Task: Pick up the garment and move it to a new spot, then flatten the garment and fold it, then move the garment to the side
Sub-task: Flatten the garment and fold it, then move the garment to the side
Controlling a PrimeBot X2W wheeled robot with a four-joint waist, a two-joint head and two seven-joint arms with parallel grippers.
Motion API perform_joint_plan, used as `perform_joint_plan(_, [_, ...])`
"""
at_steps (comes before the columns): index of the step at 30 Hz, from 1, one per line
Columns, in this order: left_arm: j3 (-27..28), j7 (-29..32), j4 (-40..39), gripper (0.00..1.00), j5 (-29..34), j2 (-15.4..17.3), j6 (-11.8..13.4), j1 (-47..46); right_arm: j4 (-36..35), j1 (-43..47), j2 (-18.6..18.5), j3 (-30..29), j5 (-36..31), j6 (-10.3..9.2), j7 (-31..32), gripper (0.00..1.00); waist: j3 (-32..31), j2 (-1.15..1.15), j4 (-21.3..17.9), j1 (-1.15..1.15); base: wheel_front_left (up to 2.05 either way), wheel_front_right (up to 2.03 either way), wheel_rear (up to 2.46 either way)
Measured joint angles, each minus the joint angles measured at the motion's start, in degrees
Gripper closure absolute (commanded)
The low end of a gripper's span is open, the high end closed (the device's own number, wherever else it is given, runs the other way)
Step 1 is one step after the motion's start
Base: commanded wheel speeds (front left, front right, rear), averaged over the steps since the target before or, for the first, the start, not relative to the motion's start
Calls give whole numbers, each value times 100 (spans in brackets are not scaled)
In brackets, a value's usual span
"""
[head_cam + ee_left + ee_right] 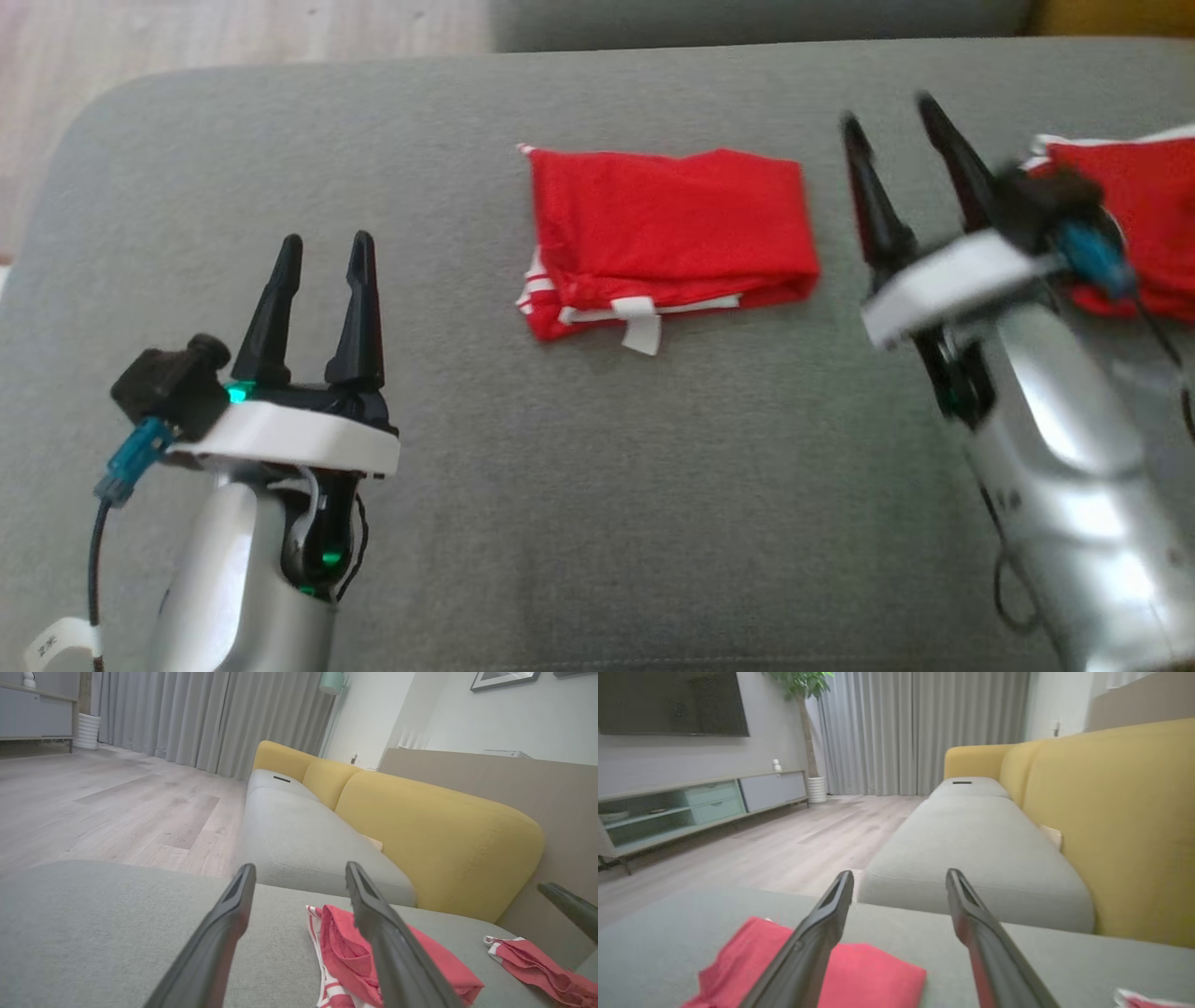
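Observation:
A red garment (667, 238) with white trim lies folded into a rectangle in the middle of the grey cushion (597, 467); a white tag hangs from its near edge. My left gripper (327, 247) stands open to its left and nearer, with nothing between its fingers. In the left wrist view the garment (341, 952) lies just beyond my gripper (299, 870). My right gripper (887, 112), blurred, hovers open just right of the garment. The right wrist view shows the garment (873, 970) below and left of that gripper (900, 877).
A second red garment (1139, 224) lies at the cushion's right edge behind my right wrist, and shows in the left wrist view (537, 963). Beyond are a grey sofa seat (980, 844) with yellow backrests (1120, 812), wood floor (117, 807) and a low cabinet (691, 807).

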Motion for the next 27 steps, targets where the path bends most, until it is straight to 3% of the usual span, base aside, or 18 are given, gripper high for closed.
perform_joint_plan(5, [33, 0, -108, 0, 23, -1, 0, 4, -934, 1178, 164, -1122, -888, 0, 0, 0, -39, 0, -288, 0, 0, 0, 0])
perform_joint_plan(15, [94, 0, -193, 0, 168, 2, 0, 553, -1983, 2263, 557, -2026, -1422, 0, -8, 0, -76, 0, -394, 0, 0, 0, 0])
perform_joint_plan(27, [146, 0, -337, 0, 178, 3, 0, 594, -2178, 2492, 600, -2052, -1251, 0, -8, 0, -58, 0, -333, 0, 0, 0, 0])
